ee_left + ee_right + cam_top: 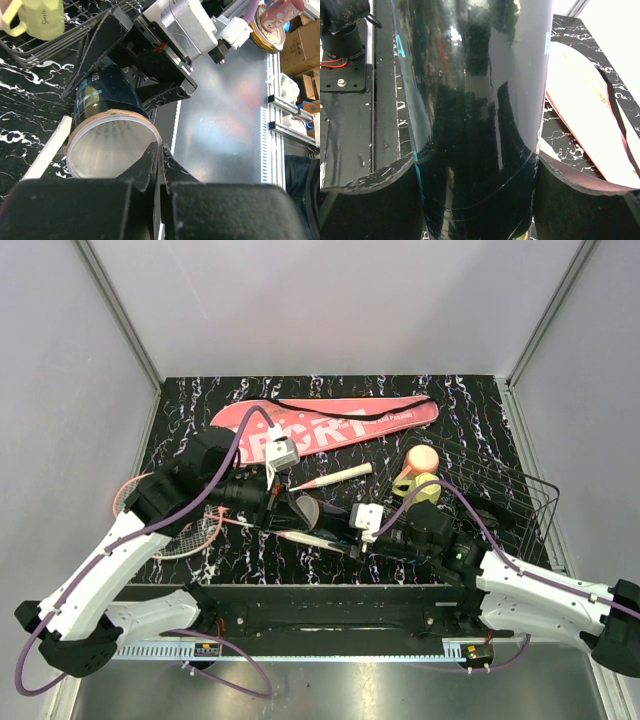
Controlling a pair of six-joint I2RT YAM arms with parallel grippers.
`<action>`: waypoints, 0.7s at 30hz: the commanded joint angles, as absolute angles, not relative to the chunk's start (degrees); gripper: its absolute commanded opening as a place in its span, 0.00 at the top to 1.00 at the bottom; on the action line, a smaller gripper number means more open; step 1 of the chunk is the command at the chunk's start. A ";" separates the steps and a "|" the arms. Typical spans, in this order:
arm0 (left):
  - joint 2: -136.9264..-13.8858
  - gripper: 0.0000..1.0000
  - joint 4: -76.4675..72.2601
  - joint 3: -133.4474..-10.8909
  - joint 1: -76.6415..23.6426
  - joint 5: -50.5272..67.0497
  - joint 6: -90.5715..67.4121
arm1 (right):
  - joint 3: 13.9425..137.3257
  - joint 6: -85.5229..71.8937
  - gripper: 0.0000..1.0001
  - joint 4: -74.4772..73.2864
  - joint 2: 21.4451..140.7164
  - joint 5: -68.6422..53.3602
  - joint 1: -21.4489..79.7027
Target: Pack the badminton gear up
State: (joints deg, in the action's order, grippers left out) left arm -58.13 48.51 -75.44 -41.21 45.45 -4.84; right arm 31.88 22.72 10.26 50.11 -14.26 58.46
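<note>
Currently both arms meet over the middle of the black marbled worktop (pixel 470 400), each on the long black tube (pixel 105 97). The tube lies near the centre and runs roughly from 9 to 3 o'clock, its open mouth towards 9.

The right gripper (pixel 477 170) is clamped around the tube's body, one finger on either side of the glossy wall. The left gripper (pixel 157 152) sits at the mouth with its fingers pressed almost together. They appear to pinch the rim, one finger (pixel 147 160) just inside and the other outside. White ribbed feathers (pixel 110 142) show inside the mouth, though how many shuttlecocks they belong to cannot be told.

The pink "SPORT" cover (pixel 330 425) lies flat at 12 o'clock, apart from the tube, with a black strap along its far edge. One racquet's white handle (pixel 345 475) lies just beyond the tube, towards 12. The other white handle (pixel 310 539) lies just on the near side, towards 6. The pink-red heads (pixel 190 537) sit at 9 o'clock, partly under the left arm.

At 3 o'clock stands the black wire basket (pixel 520 505). The yellow-green cup (pixel 422 487) lies tipped at its left edge, a peach cup beside it towards 12.
</note>
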 commanded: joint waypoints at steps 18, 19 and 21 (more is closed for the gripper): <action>-61.78 1.00 49.75 -74.97 -45.88 57.74 -1.06 | 30.68 23.73 0.61 16.17 44.91 -26.98 58.80; -62.22 1.00 49.75 -75.06 -46.23 57.48 -0.97 | 30.67 23.56 0.61 16.35 45.09 -27.16 58.71; -63.62 1.00 49.48 -75.15 -46.49 56.96 -1.32 | 30.85 23.38 0.61 16.44 45.35 -27.16 58.71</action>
State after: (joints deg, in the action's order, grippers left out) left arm -60.73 50.98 -75.37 -45.60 55.37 -2.81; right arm 29.87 25.32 9.10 46.11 -23.92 58.46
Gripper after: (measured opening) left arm 0.020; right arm 0.738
